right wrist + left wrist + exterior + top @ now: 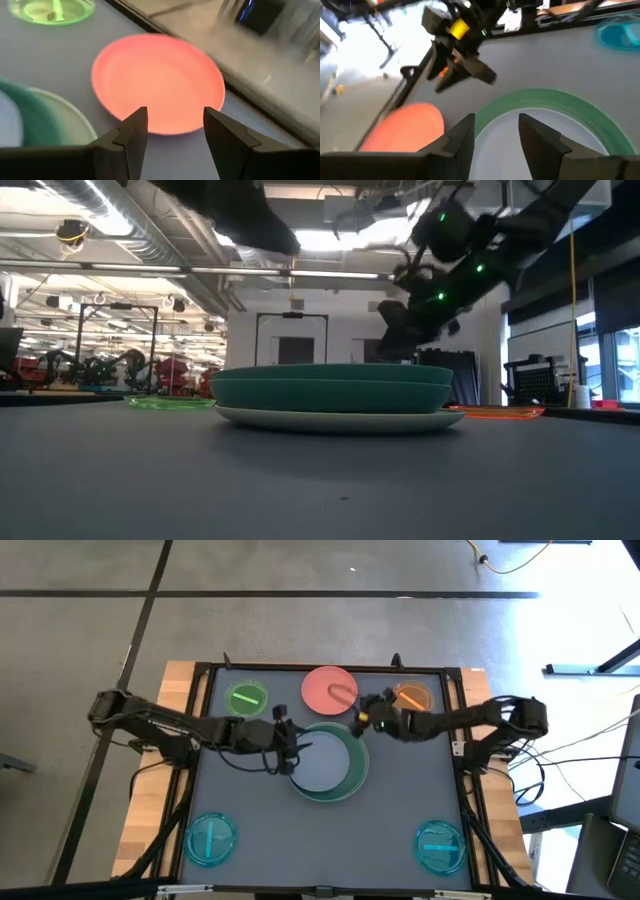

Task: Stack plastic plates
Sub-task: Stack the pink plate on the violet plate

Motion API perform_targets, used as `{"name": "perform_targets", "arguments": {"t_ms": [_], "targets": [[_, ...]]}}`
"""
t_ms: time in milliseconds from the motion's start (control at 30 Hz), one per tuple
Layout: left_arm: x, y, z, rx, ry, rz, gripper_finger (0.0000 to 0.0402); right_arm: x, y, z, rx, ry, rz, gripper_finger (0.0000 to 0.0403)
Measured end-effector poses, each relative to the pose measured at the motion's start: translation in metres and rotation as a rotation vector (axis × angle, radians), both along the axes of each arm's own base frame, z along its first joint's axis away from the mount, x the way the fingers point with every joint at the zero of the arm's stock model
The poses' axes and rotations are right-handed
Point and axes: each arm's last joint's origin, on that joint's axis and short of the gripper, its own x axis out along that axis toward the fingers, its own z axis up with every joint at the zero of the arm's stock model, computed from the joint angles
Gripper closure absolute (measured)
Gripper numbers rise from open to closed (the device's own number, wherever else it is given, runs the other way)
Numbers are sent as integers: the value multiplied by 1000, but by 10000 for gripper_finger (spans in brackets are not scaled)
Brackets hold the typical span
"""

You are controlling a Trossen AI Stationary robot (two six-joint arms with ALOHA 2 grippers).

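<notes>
Stacked at frame centre: cream plate (pixel 330 419), green plate (pixel 352 775), pale blue plate (pixel 322 766); we count pink plate (pixel 328 688) and four small plates unstacked; left gripper (pixel 496 139), right gripper (pixel 174 131) both spread, empty.

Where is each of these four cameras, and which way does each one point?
High view: above the table, looking straight down; both arms show, left gripper, right gripper.
Low view: at table-top height, looking level at the plate stack; arms overhead.
Left wrist view: on the left arm, facing the stack's green plate; its own fingers show.
Right wrist view: on the right arm, facing the pink plate.
Both wrist views share the pink plate.
</notes>
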Motion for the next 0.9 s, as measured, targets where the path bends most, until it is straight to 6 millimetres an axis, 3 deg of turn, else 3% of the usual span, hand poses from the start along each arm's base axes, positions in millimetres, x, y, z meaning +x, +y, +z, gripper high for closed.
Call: {"name": "perform_targets", "arguments": {"t_ms": [200, 367, 633, 900], "targets": [[-4, 6, -12, -24, 35, 48, 256, -13, -49, -10, 173, -77, -89, 221], [-5, 8, -12, -13, 27, 71, 256, -15, -74, -27, 280, -140, -80, 221], [-4, 13, -11, -12, 17, 89, 256, -14, -95, -47, 324, -156, -131, 221], [-3, 13, -12, -16, 19, 89, 256, 4, -100, -53, 367, -118, -99, 221]]}}
